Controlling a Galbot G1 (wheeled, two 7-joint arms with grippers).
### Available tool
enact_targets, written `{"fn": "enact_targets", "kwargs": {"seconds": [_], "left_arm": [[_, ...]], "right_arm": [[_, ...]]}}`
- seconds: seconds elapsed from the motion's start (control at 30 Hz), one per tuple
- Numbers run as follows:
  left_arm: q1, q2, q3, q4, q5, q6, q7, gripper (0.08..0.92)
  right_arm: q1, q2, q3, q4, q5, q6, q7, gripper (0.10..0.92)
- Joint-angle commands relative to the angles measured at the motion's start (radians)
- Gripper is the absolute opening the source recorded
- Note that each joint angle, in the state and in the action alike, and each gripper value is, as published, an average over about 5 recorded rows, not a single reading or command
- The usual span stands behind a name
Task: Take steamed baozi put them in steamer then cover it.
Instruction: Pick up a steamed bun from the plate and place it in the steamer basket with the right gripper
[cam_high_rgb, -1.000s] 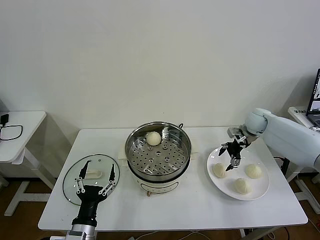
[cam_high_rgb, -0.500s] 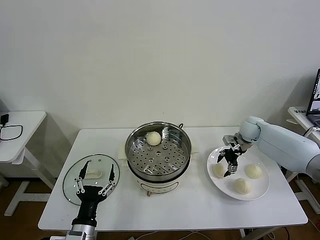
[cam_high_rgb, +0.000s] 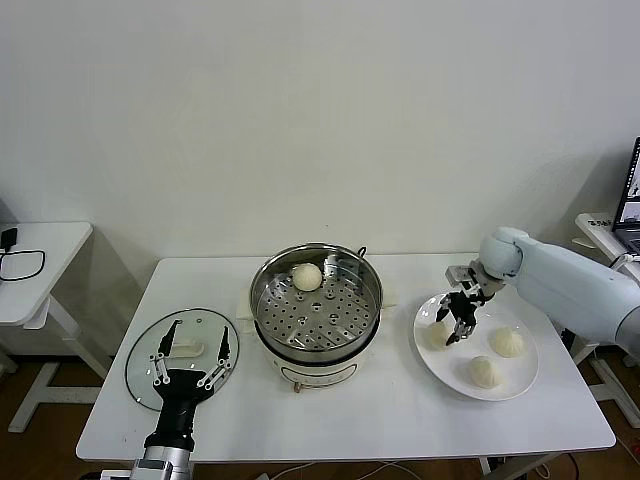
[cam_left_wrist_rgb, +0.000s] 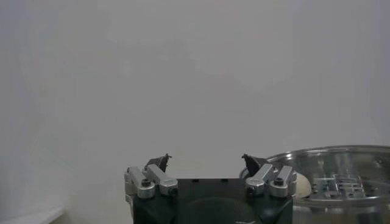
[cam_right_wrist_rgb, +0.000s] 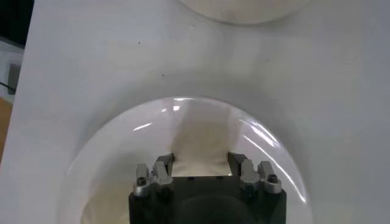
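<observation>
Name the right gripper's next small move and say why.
Probably lift straight up: the right gripper is shut on a baozi at the plate's near-steamer edge, and the steamer stands open with one bun inside and room for more.

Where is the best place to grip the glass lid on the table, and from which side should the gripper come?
Probably the handle at the middle of the lid, reached from straight above. The lid lies flat on the table, so its thin rim gives fingers little to catch, while the handle stands up. The left gripper hovers open over it, a finger to either side of the handle.
</observation>
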Motion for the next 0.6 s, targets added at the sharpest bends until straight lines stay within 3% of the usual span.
{"fn": "enact_targets", "kwargs": {"seconds": [0.03, 0.4, 0.6], "left_arm": [[0.001, 0.004, 0.003, -0.007, -0.001, 0.002, -0.001, 0.823], [0.001, 0.007, 0.010, -0.012, -0.001, 0.000, -0.002, 0.823], [0.000, 0.000, 0.014, -0.015, -0.001, -0.002, -0.003, 0.823]], "right_arm": [[0.284, 0.048, -0.095, 0.026, 0.094, 0.005, -0.128, 0.628], [0.530, 0.239, -0.226, 0.157, 0.350, -0.081, -0.198, 0.636], [0.524, 0.353, -0.260, 0.180, 0.398, -0.116, -0.162, 0.632]]}}
